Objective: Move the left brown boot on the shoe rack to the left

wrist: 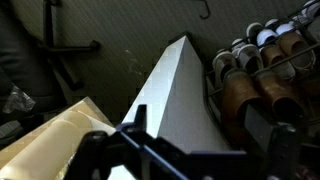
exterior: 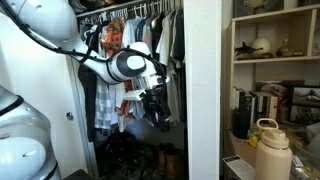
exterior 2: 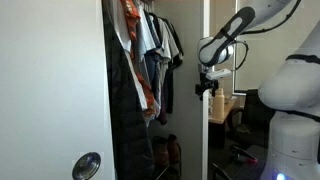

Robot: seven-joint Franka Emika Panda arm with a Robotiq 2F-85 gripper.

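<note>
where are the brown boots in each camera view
In an exterior view: brown boots low centre, closet bottom.
In an exterior view: under the hanging clothes, lost in shadow.
Wrist view: right side.
Shared landmark: hanging clothes, both exterior views.

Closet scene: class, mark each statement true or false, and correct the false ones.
1. The gripper hangs up among the hanging clothes. True.
2. The gripper is clamped on a boot. False: it is open and empty; the brown boots sit below it.
3. A cream bottle stands before the pale shelf unit. True.
4. The door handle is long and black. False: the door has a round metallic knob.
</note>
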